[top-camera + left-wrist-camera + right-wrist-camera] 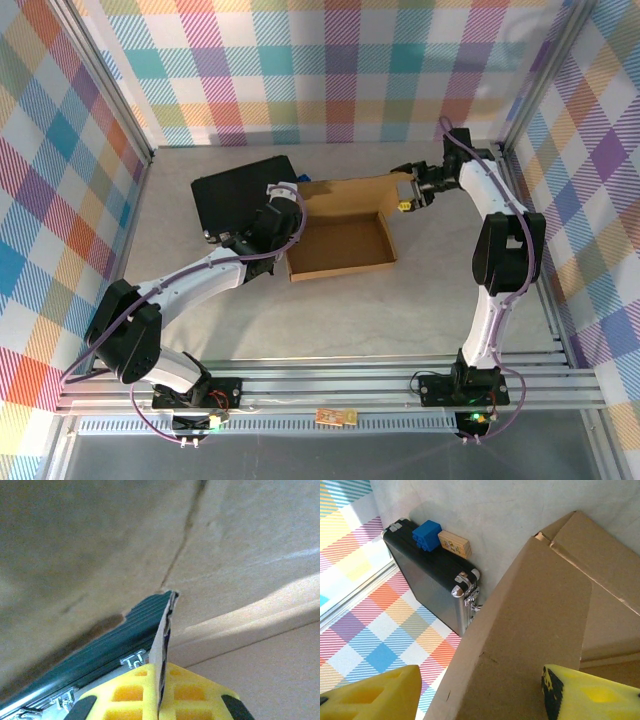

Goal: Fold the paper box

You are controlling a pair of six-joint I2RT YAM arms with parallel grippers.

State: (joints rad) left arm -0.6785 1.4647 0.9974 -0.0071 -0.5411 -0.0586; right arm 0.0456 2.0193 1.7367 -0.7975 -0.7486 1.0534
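Observation:
The paper box (340, 240) is a shallow brown cardboard tray in the middle of the table, its lid panel (350, 192) standing up along the far side. My left gripper (288, 207) is at the box's left wall. In the left wrist view its yellow fingers (130, 692) are shut on a thin cardboard flap edge (164, 635). My right gripper (405, 197) is at the far right corner of the lid. Its yellow fingers (372, 695) stand wide open, with the lid's edge (530, 630) running between them.
A black case with metal latches (238, 195) lies flat just left of and behind the box, touching my left arm's side. A blue block (426, 535) and a small wooden block (454, 543) lie against its right side. Checked walls enclose the table.

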